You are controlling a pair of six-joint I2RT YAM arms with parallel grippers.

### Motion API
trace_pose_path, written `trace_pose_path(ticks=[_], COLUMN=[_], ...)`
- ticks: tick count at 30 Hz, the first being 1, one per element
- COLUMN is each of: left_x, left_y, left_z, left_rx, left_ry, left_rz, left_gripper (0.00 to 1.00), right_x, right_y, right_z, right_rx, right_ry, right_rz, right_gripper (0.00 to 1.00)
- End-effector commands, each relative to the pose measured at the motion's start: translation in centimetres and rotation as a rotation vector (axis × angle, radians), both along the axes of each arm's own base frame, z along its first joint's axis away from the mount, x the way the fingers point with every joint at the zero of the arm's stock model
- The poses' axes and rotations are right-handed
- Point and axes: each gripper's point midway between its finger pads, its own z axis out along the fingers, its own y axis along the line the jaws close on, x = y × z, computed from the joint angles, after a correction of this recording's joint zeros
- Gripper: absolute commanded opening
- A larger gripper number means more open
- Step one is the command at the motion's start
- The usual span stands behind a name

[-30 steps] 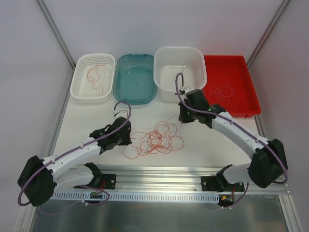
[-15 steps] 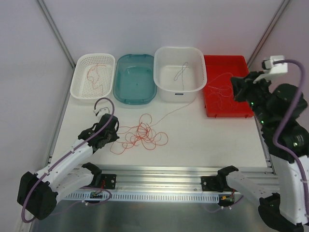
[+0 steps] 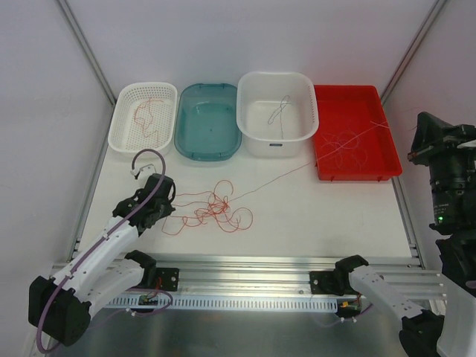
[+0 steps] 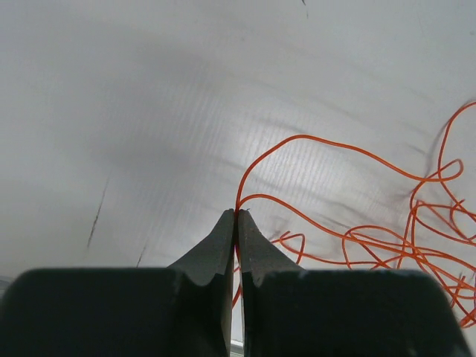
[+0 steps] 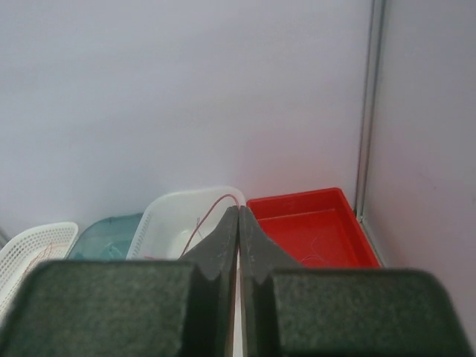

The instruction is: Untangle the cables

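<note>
L fingers pinch cables; R fingers closed, prob. on taut strand beyond red tray's right edge.

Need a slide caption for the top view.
Left hand grips the red cable tangle on the table; right hand, held high, stretches one strand taut across the red tray.

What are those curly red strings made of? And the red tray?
The cables look like thin wire in a smooth orange-red plastic coat, probably: they hold springy loops. The red tray seems hard moulded plastic, smooth with a slight sheen.
</note>
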Motion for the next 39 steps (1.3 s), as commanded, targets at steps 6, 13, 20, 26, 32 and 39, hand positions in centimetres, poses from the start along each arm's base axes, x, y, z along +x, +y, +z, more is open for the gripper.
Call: trace_pose_path(ticks=[6,13,20,26,32,39], left_x=[2.0,2.9,3.8,4.2,3.7,3.7], left_y=[3.9,7.7,4.3,-2.0,-3.1,-4.2], left_z=[6.8,8.7,7.5,8.0,7.4,7.7], left_rx=[0.21,0.463,0.295,0.033,0.002,-0.032], left_ry=[-0.1,-0.039,-0.059,-0.23,-0.238,-0.254], left_rz=[0.0,0.006,-0.104,-0.372,-0.444,-0.498], left_gripper=[0.0,0.0,0.0,0.08,0.16,0.36], right_x=[-2.2,-2.4,0.7,5.9,6.9,4.8], right_y=[-3.4,-3.7,-0.4,7.0,10.0,12.5], right_z=[6.7,8.3,3.7,-9.6,-28.6,-37.0], right_rx=[0.006,-0.004,-0.043,-0.006,0.066,-0.157], right_ry=[-0.173,-0.206,-0.053,0.316,0.772,1.011], right_rz=[-0.156,-0.171,-0.042,0.247,0.308,0.44], right_gripper=[0.01,0.01,0.01,0.01,0.11,0.55])
